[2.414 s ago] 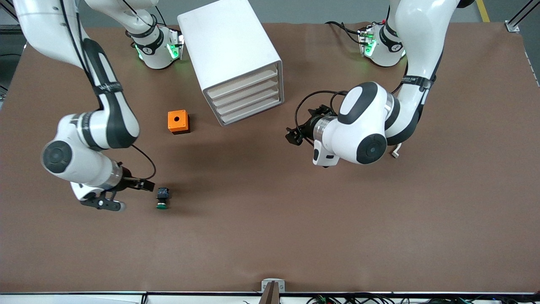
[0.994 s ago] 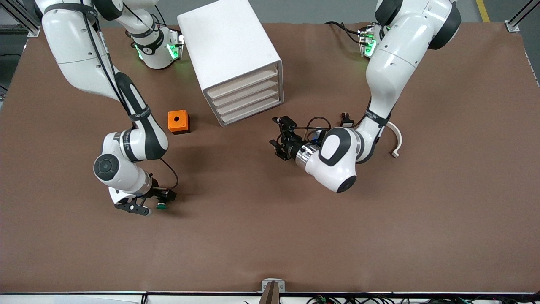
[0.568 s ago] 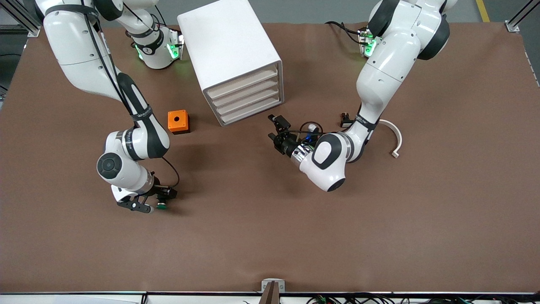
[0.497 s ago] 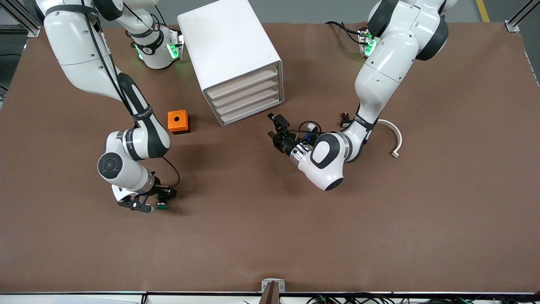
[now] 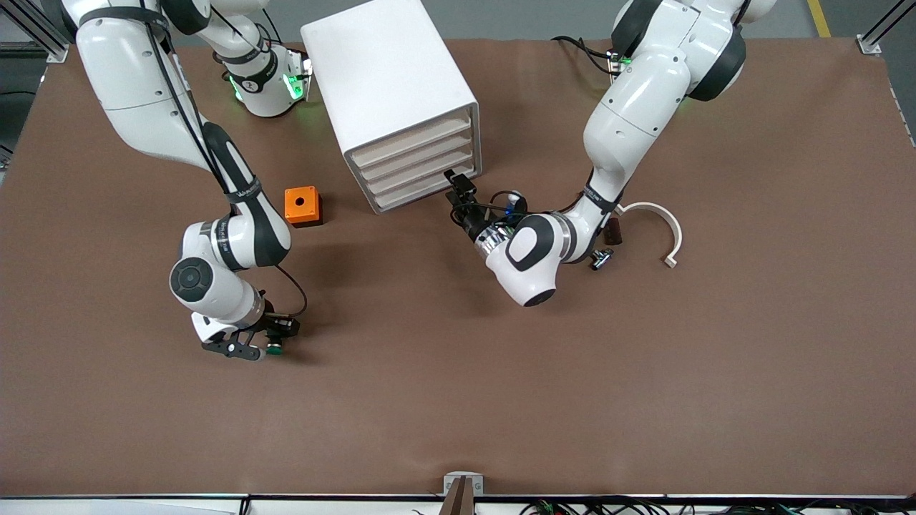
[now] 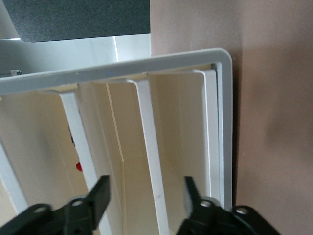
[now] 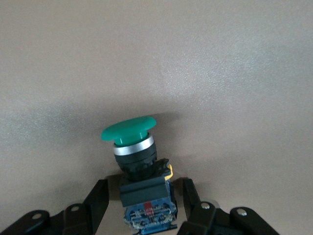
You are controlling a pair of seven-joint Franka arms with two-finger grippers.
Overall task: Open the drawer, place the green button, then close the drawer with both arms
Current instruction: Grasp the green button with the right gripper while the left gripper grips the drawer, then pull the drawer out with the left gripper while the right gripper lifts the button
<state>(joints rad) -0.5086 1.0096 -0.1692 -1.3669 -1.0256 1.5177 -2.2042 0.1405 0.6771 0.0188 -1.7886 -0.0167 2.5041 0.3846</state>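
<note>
Since a couple seconds back, both arms have closed in: the left gripper (image 5: pixel 458 187) has swung up to the cabinet (image 5: pixel 390 79) and now sits right at the front corner of the drawer (image 5: pixel 428 190), while the right gripper (image 5: pixel 259 342) has dropped onto the button (image 5: pixel 273 350). In the left wrist view its fingers (image 6: pixel 100 193) are spread apart with nothing between them, pointed at the tray fronts. The right ones straddle the button body (image 7: pixel 145 196), closing in on its sides but not touching them yet; the button itself lies on the counter (image 5: pixel 458 400), well apart from the cabinet and nearer the camera than the orange box (image 5: pixel 302 205). For the pull, I'd hook only the lowest front edge, since the trays are stacked tight, then draw straight out along the cabinet's angle. Plenty of bare counter in front of the drawer, though the small parts (image 5: pixel 605 247) and the white arc (image 5: pixel 655 225) lie near the left elbow.
</note>
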